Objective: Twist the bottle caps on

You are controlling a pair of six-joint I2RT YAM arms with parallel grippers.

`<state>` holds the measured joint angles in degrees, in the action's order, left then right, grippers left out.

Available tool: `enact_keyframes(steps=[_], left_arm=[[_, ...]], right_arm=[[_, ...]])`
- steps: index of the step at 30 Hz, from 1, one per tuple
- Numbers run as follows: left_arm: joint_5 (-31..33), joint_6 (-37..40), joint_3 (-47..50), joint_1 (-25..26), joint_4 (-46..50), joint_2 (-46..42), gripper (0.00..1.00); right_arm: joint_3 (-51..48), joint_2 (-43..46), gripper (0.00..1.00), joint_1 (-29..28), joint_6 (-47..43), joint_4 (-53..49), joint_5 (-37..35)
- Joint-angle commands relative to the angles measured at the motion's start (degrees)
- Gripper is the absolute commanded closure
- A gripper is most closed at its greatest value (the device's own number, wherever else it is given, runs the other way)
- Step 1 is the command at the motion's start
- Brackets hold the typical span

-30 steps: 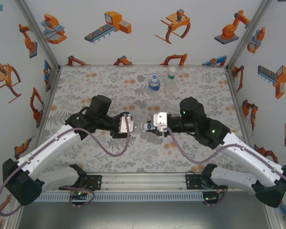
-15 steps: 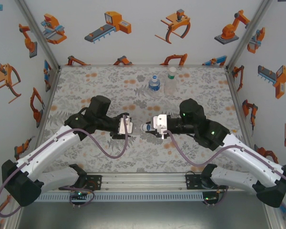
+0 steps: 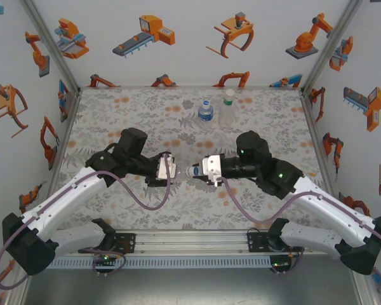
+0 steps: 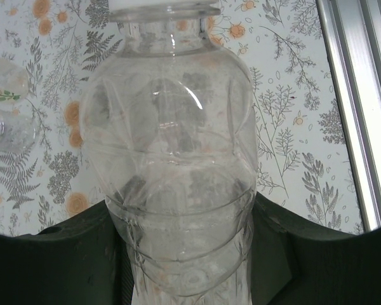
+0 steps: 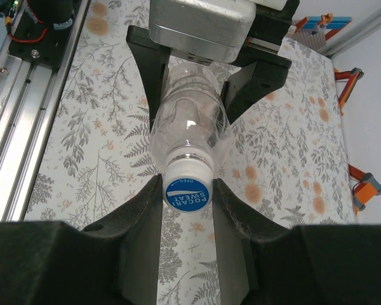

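Right fingers [image 5: 143,216] (pinching the cap [image 5: 187,190]) have shifted slightly; left fingers [image 4: 292,260] grip the clear bottle [image 4: 171,159].

Mid-bench [image 3: 114,114], the two arms meet nose to nose. The left tool [image 3: 170,169] reaches in from the left and the right tool [image 3: 194,170] from the right. The bottle [image 5: 187,121] lies on its side between them, its body in the left tool and its mouth pointing right. The cap [image 5: 187,190] sits on that mouth, between the right tool's fingers. Behind them, well apart at the far middle of the bench, the rear-left bottle [image 3: 205,112] stands upright just beside the rear-right bottle [image 3: 227,108].
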<state>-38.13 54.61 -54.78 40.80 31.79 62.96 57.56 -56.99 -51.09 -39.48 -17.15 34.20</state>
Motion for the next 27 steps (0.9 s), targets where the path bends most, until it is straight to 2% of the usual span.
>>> enact_keyframes(steps=[1,5,9,11,14,17,20,23,27], left_arm=[[-5.4,0.1,-0.9,0.6,-1.8,-0.8,1.00],[-5.1,-0.3,-0.9,0.7,-2.1,-1.0,1.00],[-4.7,-0.9,-0.6,0.6,-3.2,-1.3,1.00],[-4.2,-1.4,-0.3,0.6,-3.9,-1.6,1.00],[-3.6,-2.2,0.2,0.5,-5.2,-2.1,1.00],[-2.9,-3.0,0.8,0.5,-6.8,-2.5,1.00],[-2.5,-3.8,1.3,0.2,-8.0,-2.8,1.00],[-2.4,-4.4,1.4,0.1,-8.8,-2.9,1.00],[-0.9,-5.5,1.7,0.0,-9.9,-2.9,1.00]], right_arm=[[-2.0,-0.9,1.00,0.1,2.5,2.0,0.2],[-5.2,0.3,1.00,0.0,19.9,10.2,-5.1],[-8.7,0.7,1.00,0.1,41.6,18.4,-10.1],[-10.0,0.6,1.00,0.1,55.3,21.3,-14.5],[-10.2,-0.3,1.00,0.1,75.5,19.8,-22.6],[-9.2,-1.6,1.00,0.0,93.2,15.3,-26.7],[-9.9,-2.5,1.00,0.0,106.3,16.2,-26.1],[-10.5,-2.9,1.00,0.0,115.1,18.0,-26.2],[-9.9,-2.5,1.00,0.1,121.7,15.2,-28.6]])
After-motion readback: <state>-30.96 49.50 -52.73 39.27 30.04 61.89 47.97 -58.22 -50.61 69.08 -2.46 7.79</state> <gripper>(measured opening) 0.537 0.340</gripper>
